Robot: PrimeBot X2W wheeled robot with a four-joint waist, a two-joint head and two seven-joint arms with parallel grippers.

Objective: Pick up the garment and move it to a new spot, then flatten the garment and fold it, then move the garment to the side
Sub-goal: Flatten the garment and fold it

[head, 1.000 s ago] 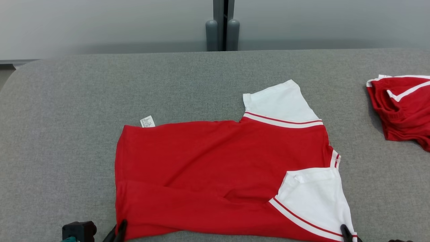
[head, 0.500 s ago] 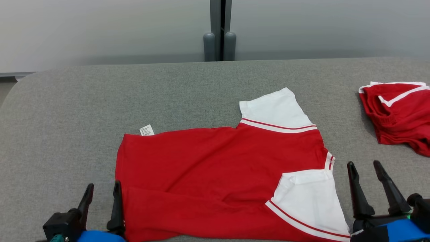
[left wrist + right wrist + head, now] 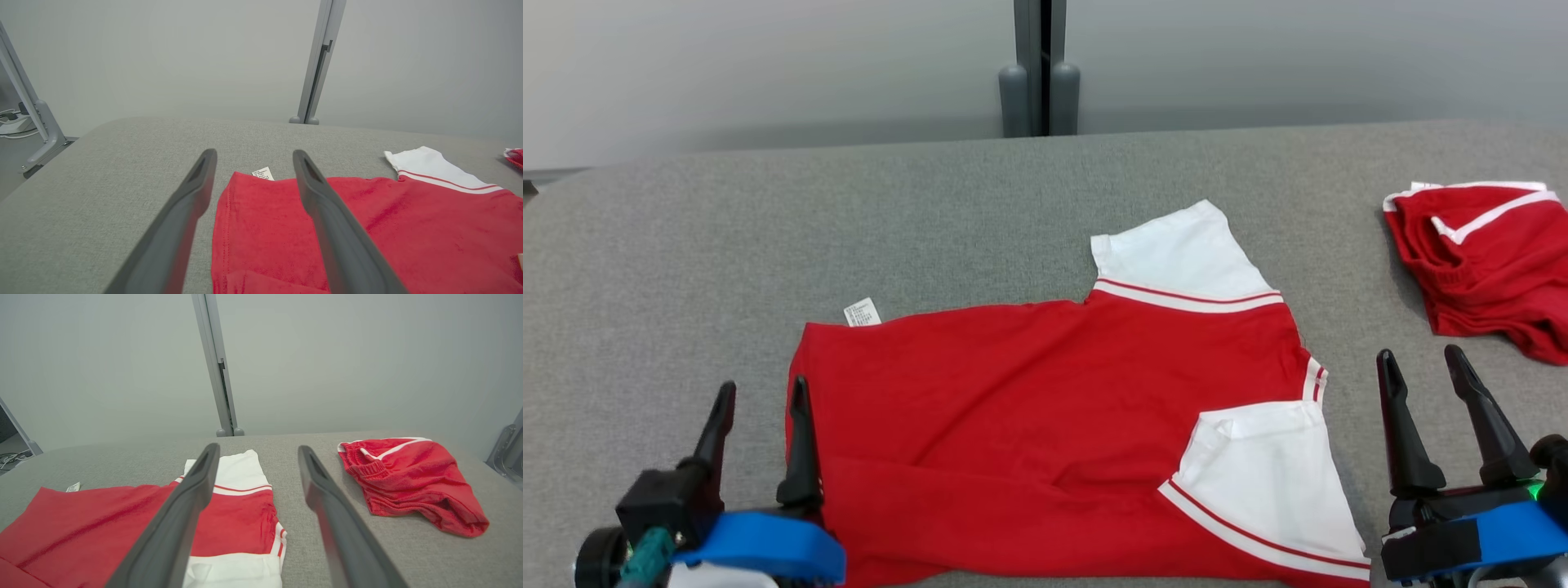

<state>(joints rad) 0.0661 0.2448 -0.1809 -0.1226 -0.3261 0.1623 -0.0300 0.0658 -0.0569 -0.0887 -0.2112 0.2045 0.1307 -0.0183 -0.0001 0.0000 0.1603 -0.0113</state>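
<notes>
We note the left gripper (image 3: 763, 385) and right gripper (image 3: 1419, 354) have just released the near hem, fingers (image 3: 799, 441) spread wide, leaving the red white-sleeved shirt (image 3: 1045, 392) lying on the grey fabric worktop (image 3: 686, 245) between them, apparently ready for further folding.

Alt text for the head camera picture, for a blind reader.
A red T-shirt with white sleeves lies spread on a grey table, with the open left gripper and open right gripper flanking its near edge. A second red garment sits crumpled at far right.
</notes>
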